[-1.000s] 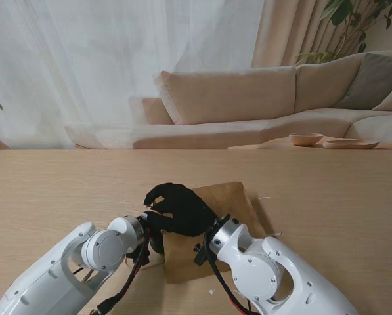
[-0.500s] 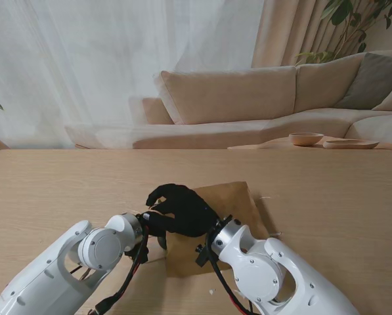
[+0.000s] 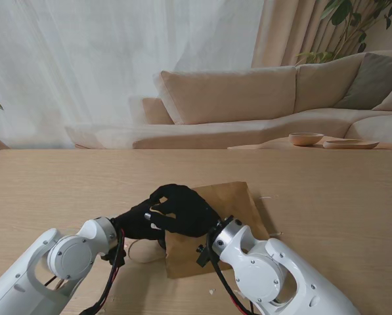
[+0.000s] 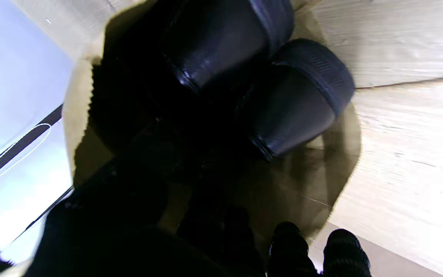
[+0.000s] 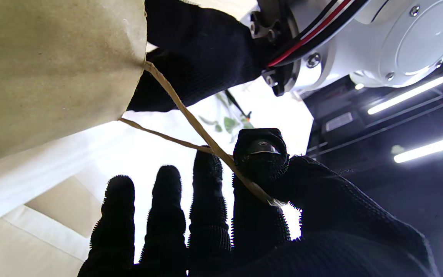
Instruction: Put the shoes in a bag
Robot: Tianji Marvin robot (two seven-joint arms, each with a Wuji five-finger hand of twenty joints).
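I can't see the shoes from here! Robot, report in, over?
Right hand pinching the bag's paper handle. Left hand at the bag mouth, grip unclear. Two black shoes inside the brown bag. Nothing in the way.

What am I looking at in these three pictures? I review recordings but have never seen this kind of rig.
A two-armed robot with black-gloved five-finger hands is bagging shoes. The wide picture comes from a camera on its stand, looking down at a wooden table where a brown paper bag lies. The other two come from cameras on the wrists, looking along the fingers. The left wrist view looks into the bag's mouth, where two dark shoes sit. The right wrist view shows the right hand pinching the bag's paper handle, holding it up. The left hand is at the opening; its grip cannot be made out.
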